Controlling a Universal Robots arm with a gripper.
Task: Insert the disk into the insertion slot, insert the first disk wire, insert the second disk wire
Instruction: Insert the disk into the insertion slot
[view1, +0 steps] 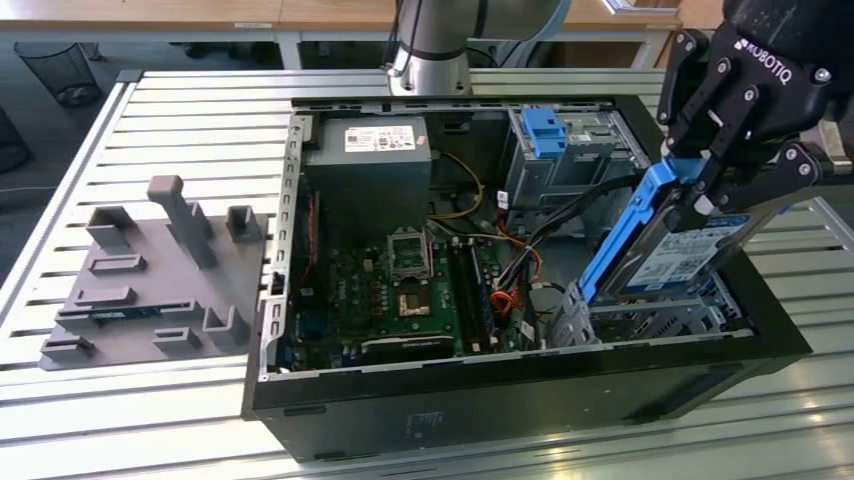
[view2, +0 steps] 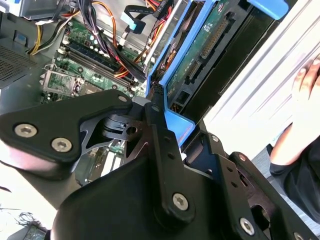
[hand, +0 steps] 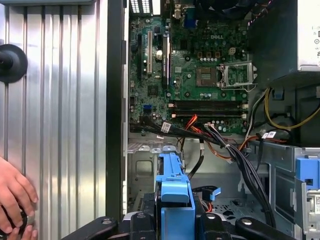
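Landmark: motherboard (view1: 400, 290), flat on the floor of the case (view1: 534, 400). Power supply (view1: 367, 150) is on its far side. Insertion slot (view1: 661, 318) is to the exterior view's right of it, with cables (view1: 514, 275) between the two. Tall cage (view1: 561, 155) is beyond the slot. Disk (view1: 678, 250) sits tilted in my gripper (view1: 714, 200), over the slot. Fixture plate (view1: 147, 280) lies outside the case, to the exterior view's left of the board.

Ribbed silver metal table (view1: 200, 110), slats running lengthwise. Open black computer case (view1: 534, 410) sits on it toward the exterior view's right. Grey fixture plate (view1: 147, 285) with upright blocks lies flat at the exterior view's left, just beside the case. In the first wrist view, a person's hand (hand: 12, 195) is on the slats, with a black round knob (hand: 10, 62) farther along the same surface.
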